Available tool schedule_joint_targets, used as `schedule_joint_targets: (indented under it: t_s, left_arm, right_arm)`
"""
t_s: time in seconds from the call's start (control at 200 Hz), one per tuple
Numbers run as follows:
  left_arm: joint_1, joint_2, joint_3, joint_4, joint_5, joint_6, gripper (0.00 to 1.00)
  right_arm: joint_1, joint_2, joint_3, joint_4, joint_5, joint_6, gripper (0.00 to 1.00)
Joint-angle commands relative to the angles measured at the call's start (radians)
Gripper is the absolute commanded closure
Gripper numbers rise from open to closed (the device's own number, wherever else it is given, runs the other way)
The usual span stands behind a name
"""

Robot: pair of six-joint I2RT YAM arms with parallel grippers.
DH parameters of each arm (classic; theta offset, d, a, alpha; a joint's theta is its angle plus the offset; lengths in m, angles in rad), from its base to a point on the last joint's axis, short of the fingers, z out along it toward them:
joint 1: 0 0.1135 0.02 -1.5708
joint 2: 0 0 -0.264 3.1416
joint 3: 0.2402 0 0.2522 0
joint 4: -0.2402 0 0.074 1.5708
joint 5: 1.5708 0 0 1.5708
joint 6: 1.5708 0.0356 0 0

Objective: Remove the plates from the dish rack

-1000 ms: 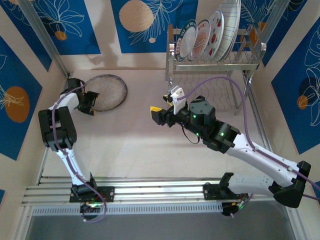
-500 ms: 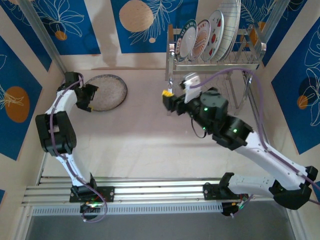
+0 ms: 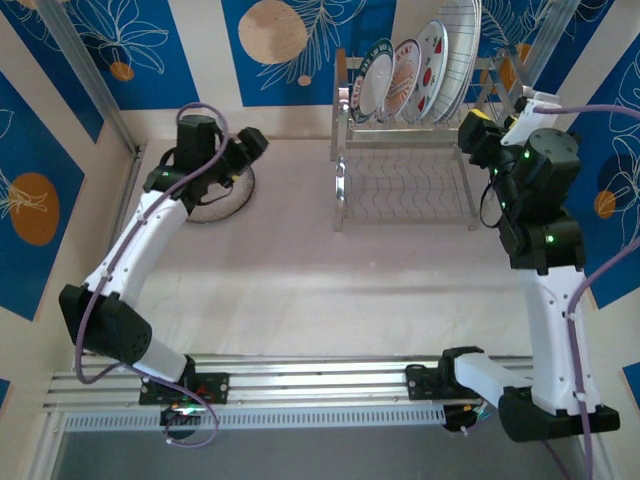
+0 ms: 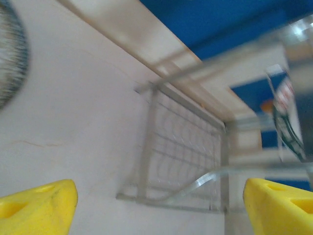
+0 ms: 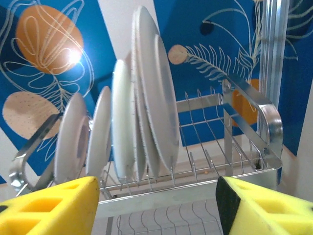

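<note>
Several plates [image 3: 405, 78] stand on edge in the upper shelf of the steel dish rack [image 3: 405, 185] at the back. In the right wrist view the plates [image 5: 146, 93] lean together just beyond the rack's front rail [image 5: 195, 193]. My right gripper [image 5: 156, 205] is open and level with that rail, nothing between its yellow fingers; from above the right gripper [image 3: 474, 132] sits at the rack's right end. A speckled grey plate [image 3: 212, 200] lies flat on the table. My left gripper [image 3: 250, 147] hovers over its far edge, open and empty, facing the rack [image 4: 186, 156].
Blue patterned wall panels [image 3: 290, 50] close in the back and sides. The rack's wavy lower shelf [image 3: 400, 180] holds nothing. A metal post [image 3: 85, 75] runs along the left wall. Bare table [image 3: 320, 280] lies between the arms and the rack.
The left arm lifted off the speckled plate and swung right toward the rack. The right arm rose from the table's middle and moved to the rack's right end.
</note>
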Motion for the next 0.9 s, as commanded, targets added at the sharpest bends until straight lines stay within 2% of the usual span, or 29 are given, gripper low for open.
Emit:
schedule_joint_targets:
  t_s: [0.0,0.045,0.15,0.195,0.395,0.58,0.75,0.895]
  left_arm:
    - [-0.057,-0.077,-0.014,0.033,0.008,0.102,0.13]
    - [-0.08,-0.099,-0.03,0.038,0.019,0.108,0.13]
    - [-0.116,-0.147,-0.074,0.048,0.046,0.113,0.13]
    - [-0.126,-0.169,-0.095,0.063,0.059,0.117,0.13]
    - [-0.132,-0.261,-0.179,0.193,0.14,0.132,0.15]
    - [-0.136,-0.285,-0.174,0.195,0.154,0.137,0.14]
    - [-0.137,-0.279,-0.171,0.195,0.159,0.118,0.14]
    - [-0.139,-0.282,-0.168,0.197,0.147,0.109,0.14]
  right_arm:
    - [-0.062,0.034,-0.045,0.094,-0.15,0.005,0.36]
    - [-0.077,0.043,-0.07,0.153,-0.19,-0.036,0.37]
    - [-0.113,0.047,-0.157,0.297,-0.323,-0.171,0.53]
    - [-0.131,0.038,-0.204,0.357,-0.374,-0.215,0.55]
    - [-0.246,0.026,-0.31,0.486,-0.563,-0.221,0.63]
    - [-0.247,0.051,-0.346,0.559,-0.619,-0.255,0.65]
    - [-0.256,0.084,-0.369,0.617,-0.6,-0.251,0.68]
    - [-0.275,0.121,-0.361,0.655,-0.634,-0.229,0.69]
